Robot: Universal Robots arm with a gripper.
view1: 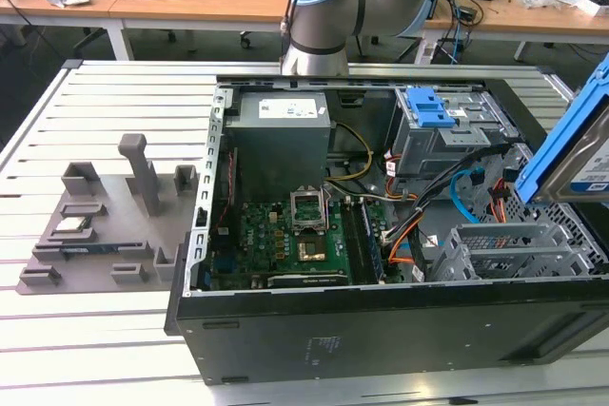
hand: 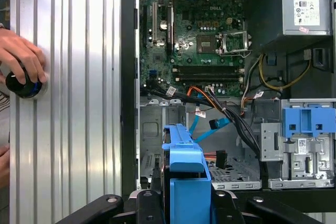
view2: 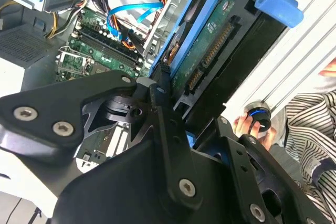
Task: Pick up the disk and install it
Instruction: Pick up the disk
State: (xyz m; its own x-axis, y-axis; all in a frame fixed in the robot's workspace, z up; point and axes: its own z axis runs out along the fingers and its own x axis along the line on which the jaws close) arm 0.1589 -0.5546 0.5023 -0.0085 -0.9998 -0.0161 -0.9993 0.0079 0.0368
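Observation:
The disk (view1: 582,149), a silver drive in a blue plastic bracket, hangs tilted at the exterior view's right, above the grey drive cage (view1: 504,249) of the open computer case (view1: 381,316). In the second wrist view my gripper (view2: 186,103) is shut on the disk (view2: 205,51): black fingers (view2: 160,90) clamp its two sides, and its green circuit board and connector face the camera. In the first wrist view the blue bracket of the disk (hand: 185,177) stands between the black gripper (hand: 186,205) parts, over the empty cage bay (hand: 157,140).
The case holds a motherboard (view1: 295,235), a grey power supply box (view1: 281,130), a second blue-fronted bay (view1: 433,116) and loose cables (view1: 404,235). A grey parts fixture (view1: 105,225) lies at the exterior view's left. A person's hand (hand: 21,59) rests on a knob (hand: 23,85) on the slatted table.

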